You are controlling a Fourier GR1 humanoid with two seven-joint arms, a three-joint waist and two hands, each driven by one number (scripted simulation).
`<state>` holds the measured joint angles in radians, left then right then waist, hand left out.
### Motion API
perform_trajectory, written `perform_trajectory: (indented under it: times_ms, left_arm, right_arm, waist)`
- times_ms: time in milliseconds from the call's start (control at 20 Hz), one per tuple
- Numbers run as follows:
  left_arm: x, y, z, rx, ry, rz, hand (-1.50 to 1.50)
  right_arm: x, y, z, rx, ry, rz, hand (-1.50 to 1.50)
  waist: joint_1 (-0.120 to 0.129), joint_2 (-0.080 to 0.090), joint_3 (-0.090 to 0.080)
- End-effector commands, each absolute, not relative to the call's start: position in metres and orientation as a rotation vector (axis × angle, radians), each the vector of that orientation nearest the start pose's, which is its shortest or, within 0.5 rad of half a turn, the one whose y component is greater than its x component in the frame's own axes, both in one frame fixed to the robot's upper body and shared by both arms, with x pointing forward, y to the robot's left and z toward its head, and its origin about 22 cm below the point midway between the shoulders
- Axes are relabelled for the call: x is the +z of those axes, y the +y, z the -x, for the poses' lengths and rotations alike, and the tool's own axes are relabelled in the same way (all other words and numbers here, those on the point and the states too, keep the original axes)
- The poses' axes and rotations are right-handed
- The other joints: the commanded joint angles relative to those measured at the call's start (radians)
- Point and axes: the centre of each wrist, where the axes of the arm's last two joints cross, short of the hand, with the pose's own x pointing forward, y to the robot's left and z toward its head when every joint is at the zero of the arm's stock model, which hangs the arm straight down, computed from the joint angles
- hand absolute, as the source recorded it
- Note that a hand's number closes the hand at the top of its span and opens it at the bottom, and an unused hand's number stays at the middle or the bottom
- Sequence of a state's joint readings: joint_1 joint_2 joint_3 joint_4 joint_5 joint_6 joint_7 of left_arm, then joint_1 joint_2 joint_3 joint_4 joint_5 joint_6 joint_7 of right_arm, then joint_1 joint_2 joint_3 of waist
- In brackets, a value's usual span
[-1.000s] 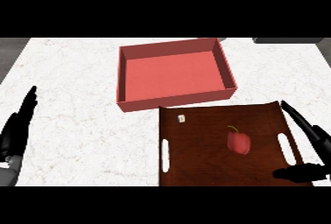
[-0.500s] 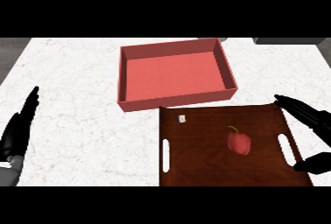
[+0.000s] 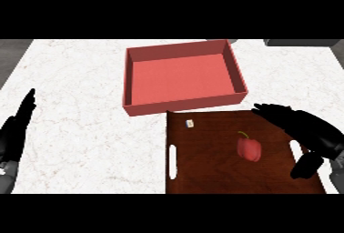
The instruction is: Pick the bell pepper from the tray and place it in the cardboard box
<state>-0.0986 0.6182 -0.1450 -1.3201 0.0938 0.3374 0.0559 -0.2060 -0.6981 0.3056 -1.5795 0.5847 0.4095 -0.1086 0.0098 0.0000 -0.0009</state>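
A small red bell pepper point(image 3: 250, 148) with a green stem lies on the dark brown tray point(image 3: 205, 170) at the lower right. My right hand point(image 3: 307, 132) hovers over the tray's right side, open, its fingers stretched toward the upper left and its thumb hanging down beside the tray's right slot. The fingertips are a short way up and right of the pepper, apart from it. The red cardboard box point(image 3: 183, 76) stands open just beyond the tray, with nothing inside. My left hand point(image 3: 16, 132) rests open at the left edge, fingers up.
A small white tag point(image 3: 190, 123) lies on the tray near its far left corner. The white marble counter point(image 3: 80, 113) spreads to the left of the box and tray. A grey object point(image 3: 302, 42) shows at the far right corner.
My right hand has swung inward over the tray's right edge, its fingers now nearer the pepper. The pepper, tray, box and left hand have stayed where they were.
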Motion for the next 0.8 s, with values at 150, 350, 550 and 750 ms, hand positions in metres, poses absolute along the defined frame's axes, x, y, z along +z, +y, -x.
perform_trajectory:
  times_ms: [150,350,550,750]
  left_arm:
    - [0.025,0.351,-0.279,-0.209,-1.368,-0.639,0.00]
    - [0.029,0.352,-0.261,-0.209,-1.363,-0.650,0.00]
    - [0.018,0.368,-0.254,-0.212,-1.368,-0.668,0.00]
    - [0.020,0.351,-0.265,-0.195,-1.361,-0.634,0.00]
  right_arm:
    - [0.076,-0.255,-0.287,1.621,-1.135,0.523,-1.50]
    - [0.078,-0.265,-0.287,1.627,-1.131,0.507,-1.50]
    - [0.069,-0.255,-0.298,1.637,-1.127,0.503,-1.50]
    - [0.075,-0.238,-0.296,1.619,-1.165,0.474,-1.50]
  waist:
    - [-0.008,0.001,0.001]
    - [-0.006,-0.001,0.001]
    - [-0.005,0.000,0.001]
    - [-0.007,-0.001,0.001]
